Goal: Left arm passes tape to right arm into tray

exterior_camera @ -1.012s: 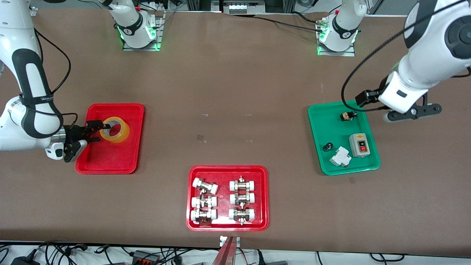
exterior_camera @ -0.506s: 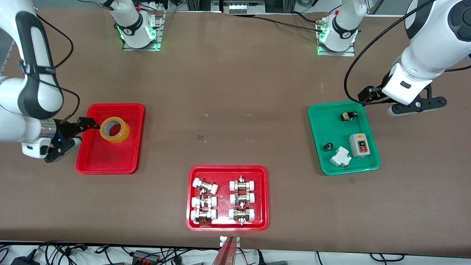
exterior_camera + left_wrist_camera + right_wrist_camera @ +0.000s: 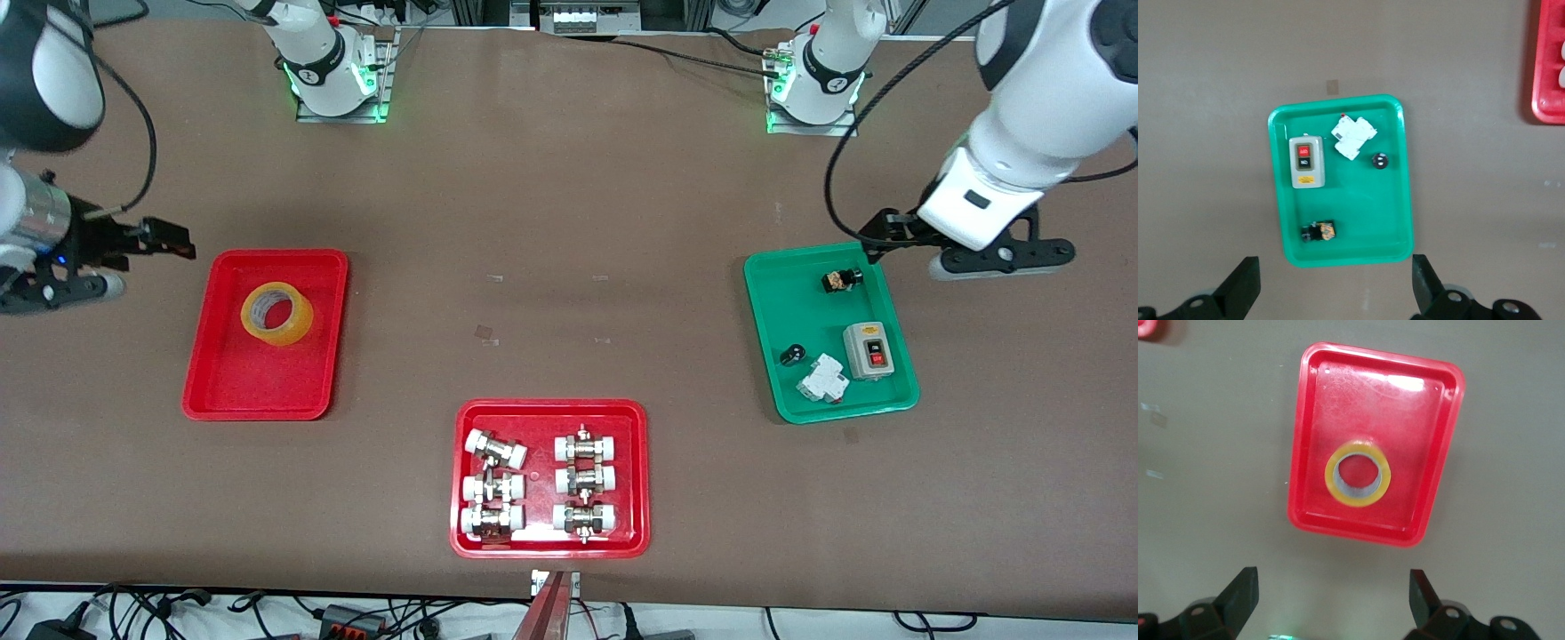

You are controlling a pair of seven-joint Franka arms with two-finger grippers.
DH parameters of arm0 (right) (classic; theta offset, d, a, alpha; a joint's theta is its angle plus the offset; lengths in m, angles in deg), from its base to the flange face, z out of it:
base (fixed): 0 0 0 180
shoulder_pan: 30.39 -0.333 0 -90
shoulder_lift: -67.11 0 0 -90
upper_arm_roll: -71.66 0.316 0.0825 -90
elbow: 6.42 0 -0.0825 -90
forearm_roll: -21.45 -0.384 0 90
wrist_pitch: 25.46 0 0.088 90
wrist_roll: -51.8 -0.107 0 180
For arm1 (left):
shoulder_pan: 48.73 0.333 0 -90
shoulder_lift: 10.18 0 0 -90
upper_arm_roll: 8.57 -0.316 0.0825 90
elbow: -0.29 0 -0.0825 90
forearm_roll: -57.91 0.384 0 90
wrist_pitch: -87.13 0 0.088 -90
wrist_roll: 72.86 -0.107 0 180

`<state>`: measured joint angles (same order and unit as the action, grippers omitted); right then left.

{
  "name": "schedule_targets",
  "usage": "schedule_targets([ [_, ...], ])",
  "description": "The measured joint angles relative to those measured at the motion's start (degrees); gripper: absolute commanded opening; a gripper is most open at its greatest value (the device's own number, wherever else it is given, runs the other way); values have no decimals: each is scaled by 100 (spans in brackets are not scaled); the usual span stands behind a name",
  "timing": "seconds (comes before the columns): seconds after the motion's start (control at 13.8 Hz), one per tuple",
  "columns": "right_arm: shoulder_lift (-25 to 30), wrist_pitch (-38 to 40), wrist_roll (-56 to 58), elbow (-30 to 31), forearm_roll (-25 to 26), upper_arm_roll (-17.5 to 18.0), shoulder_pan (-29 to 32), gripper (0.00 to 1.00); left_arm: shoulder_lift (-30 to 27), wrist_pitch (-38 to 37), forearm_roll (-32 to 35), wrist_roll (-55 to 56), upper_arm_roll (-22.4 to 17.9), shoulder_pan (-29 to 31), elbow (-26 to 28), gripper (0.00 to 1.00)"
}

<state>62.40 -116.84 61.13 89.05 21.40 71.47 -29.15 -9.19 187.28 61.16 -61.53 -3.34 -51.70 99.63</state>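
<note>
Front view: tape (image 3: 276, 314) in tray (image 3: 233, 391), apart from spread right claw (image 3: 147, 258).

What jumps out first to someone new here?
The yellow tape lying flat in the red tray at the right arm's end. Next, the red tray of metal fittings nearest the front camera, and the green tray of electrical parts at the left arm's end.

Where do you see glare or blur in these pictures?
Right wrist view: a white glare patch on the floor of the shallow red plastic tray, away from the yellow translucent tape roll, which stays sharp. Front view: the right pincer looks slightly smeared; green lamps glow at both arm bases.
</note>
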Motion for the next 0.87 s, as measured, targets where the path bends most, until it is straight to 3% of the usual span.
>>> schedule_targets([
  [0.14, 356, 117, -294, 4, 2, 14, -121, 100, 0, -44, -17, -314, -328, -111, -107, 100],
  [0.29, 574, 121, -411, -65, 2, 19, -165, 100, 50, -289, -22, -363, -365, -151, -447, 100],
  [0.51, 580, 91, -433, -373, 5, -3, -159, 100, 78, -896, -136, -400, -358, -204, -834, 100],
  [0.87, 365, 36, -1107, -565, 4, 4, -181, 100, 153, -791, -338, -401, -339, -239, -850, 100],
])
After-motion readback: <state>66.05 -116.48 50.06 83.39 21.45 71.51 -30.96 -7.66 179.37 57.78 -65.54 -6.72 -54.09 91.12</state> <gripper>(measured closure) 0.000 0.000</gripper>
